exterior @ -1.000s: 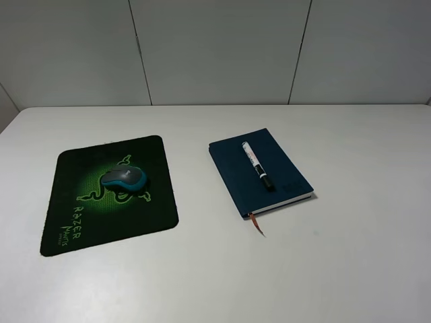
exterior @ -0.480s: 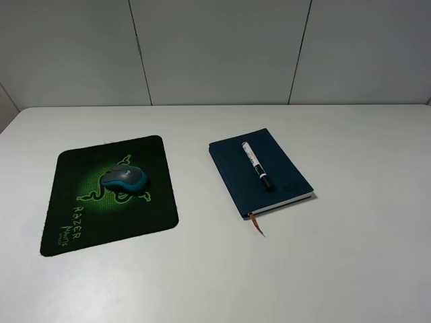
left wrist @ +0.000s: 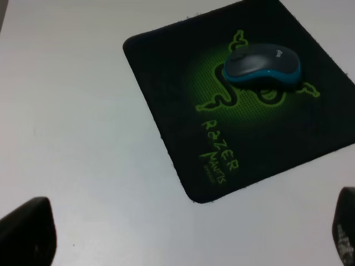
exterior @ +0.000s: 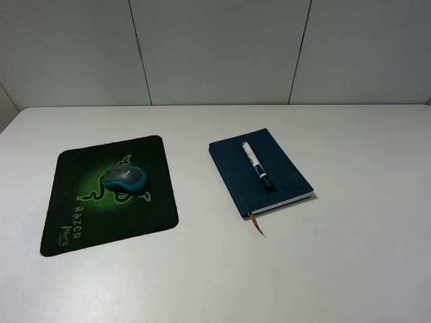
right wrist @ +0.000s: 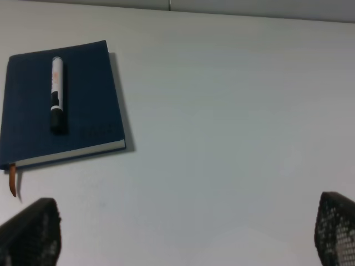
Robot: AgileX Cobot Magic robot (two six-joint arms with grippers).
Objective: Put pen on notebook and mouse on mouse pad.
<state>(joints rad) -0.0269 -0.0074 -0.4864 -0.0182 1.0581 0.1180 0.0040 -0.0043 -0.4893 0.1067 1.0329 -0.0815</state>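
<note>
Your mouse and pen sit on their targets, well apart from both claws.
The mouse [exterior: 124, 178] rests on the mouse pad [exterior: 67, 202]; the pen [exterior: 257, 165] lies on the notebook [exterior: 229, 168]. Left claw [left wrist: 183, 235] and right claw [right wrist: 183, 235] hang spread wide above bare table [exterior: 350, 256], holding nothing.

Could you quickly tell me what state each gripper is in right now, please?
Left gripper: open, holding nothing, fingertips spread wide.
Right gripper: open, holding nothing, fingertips spread wide.
</note>
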